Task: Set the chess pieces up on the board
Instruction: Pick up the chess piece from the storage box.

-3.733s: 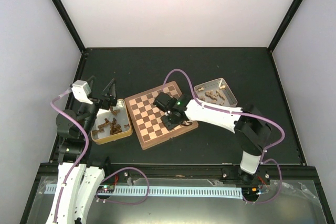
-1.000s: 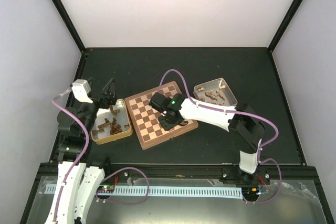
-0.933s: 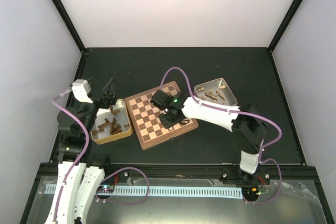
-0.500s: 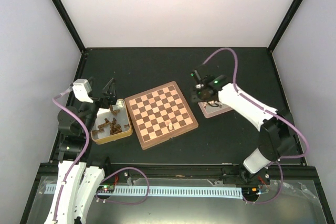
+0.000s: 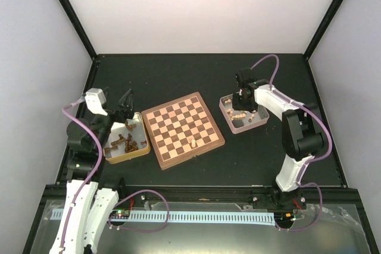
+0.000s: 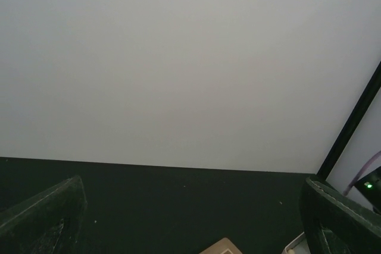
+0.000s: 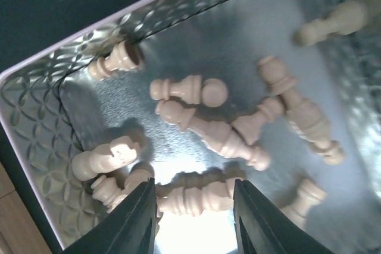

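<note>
The board (image 5: 181,124) lies mid-table, turned a little, with one cream chess piece (image 5: 191,144) standing near its front edge. Several more cream chess pieces (image 7: 190,89) lie jumbled in a silver tray (image 5: 236,128) to the board's right. My right gripper (image 5: 243,100) hangs low in that tray. Its fingers (image 7: 140,218) stand apart on either side of one lying piece (image 7: 199,197), whose ends reach up to both. My left gripper (image 5: 121,106) hovers wide open and holding nothing over the back of a gold tray (image 5: 143,149).
The gold tray holds several dark brown pieces (image 5: 122,143). The silver tray's patterned wall (image 7: 36,135) runs close on the left of my right fingers. A corner of the board (image 6: 223,247) shows in the left wrist view, with black tabletop and white back wall beyond.
My right arm has swung from over the board to the silver tray, leaving a cream piece standing on the board. The left arm has barely moved.
</note>
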`<move>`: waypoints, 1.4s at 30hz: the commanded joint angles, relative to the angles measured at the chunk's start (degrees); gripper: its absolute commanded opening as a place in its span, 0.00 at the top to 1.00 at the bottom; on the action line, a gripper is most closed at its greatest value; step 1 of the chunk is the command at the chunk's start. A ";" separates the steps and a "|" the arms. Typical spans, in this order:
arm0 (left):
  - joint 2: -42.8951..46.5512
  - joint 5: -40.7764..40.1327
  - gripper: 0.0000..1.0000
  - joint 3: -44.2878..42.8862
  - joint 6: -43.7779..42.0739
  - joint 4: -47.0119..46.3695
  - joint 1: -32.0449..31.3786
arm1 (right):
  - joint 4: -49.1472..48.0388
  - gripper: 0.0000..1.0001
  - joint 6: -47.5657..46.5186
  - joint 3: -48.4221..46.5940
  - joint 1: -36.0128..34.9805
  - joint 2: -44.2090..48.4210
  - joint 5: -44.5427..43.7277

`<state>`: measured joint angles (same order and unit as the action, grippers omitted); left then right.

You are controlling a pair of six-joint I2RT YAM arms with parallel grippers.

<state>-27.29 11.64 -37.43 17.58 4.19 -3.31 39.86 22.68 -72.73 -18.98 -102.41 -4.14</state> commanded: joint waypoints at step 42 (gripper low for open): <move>-0.05 1.47 0.01 -1.94 -0.70 -0.91 0.59 | 2.90 0.92 -1.09 -1.47 -2.81 2.83 4.73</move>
<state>-27.49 12.08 -37.43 17.58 4.21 -3.07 41.36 21.32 -74.96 -20.75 -103.77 2.09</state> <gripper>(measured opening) 0.990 0.102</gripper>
